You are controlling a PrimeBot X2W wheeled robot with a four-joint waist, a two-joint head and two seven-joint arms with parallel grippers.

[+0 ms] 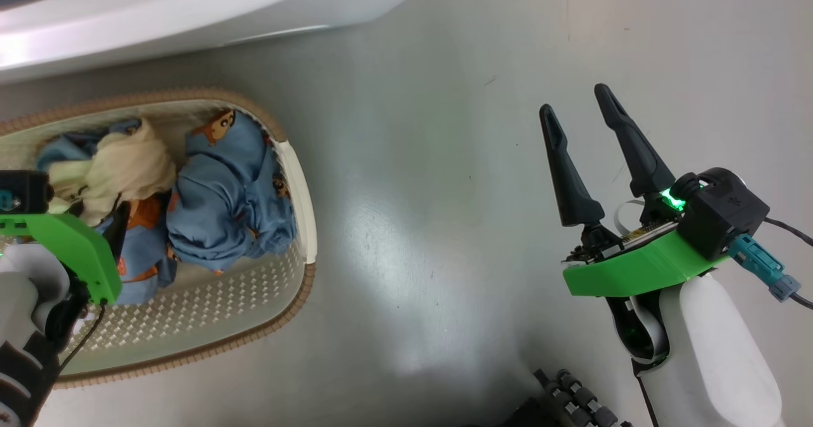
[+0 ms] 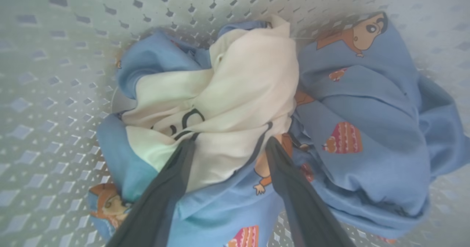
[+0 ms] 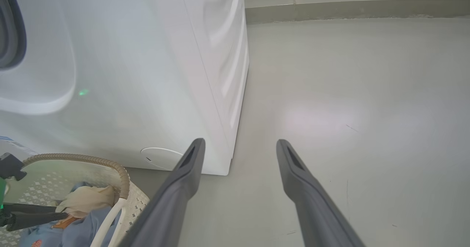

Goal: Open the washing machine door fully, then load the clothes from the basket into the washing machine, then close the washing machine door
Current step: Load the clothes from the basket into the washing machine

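Note:
The cream basket (image 1: 298, 179) with a brown rim stands on the floor in front of the white washing machine (image 1: 190, 7). In it lie the clothes: blue printed garments (image 1: 228, 198) and a cream one (image 1: 120, 173). My left gripper (image 2: 230, 142) is open down inside the basket, one finger on the cream garment (image 2: 238, 81), the other at the edge of a blue garment (image 2: 367, 103). Nothing is pinched. My right gripper (image 1: 575, 100) is open and empty over bare floor, right of the basket. A dark curved rim (image 3: 11, 26) shows on the machine's front; door or gasket, I cannot tell.
Grey floor (image 1: 444, 223) spreads between the basket and my right arm. The machine's corner (image 3: 227, 166) stands just ahead of the right gripper (image 3: 240, 142), with a round cover (image 3: 161, 157) low on its front. A wall base (image 3: 349, 8) runs behind. A dark ribbed part of my body (image 1: 571, 395) sits at the bottom.

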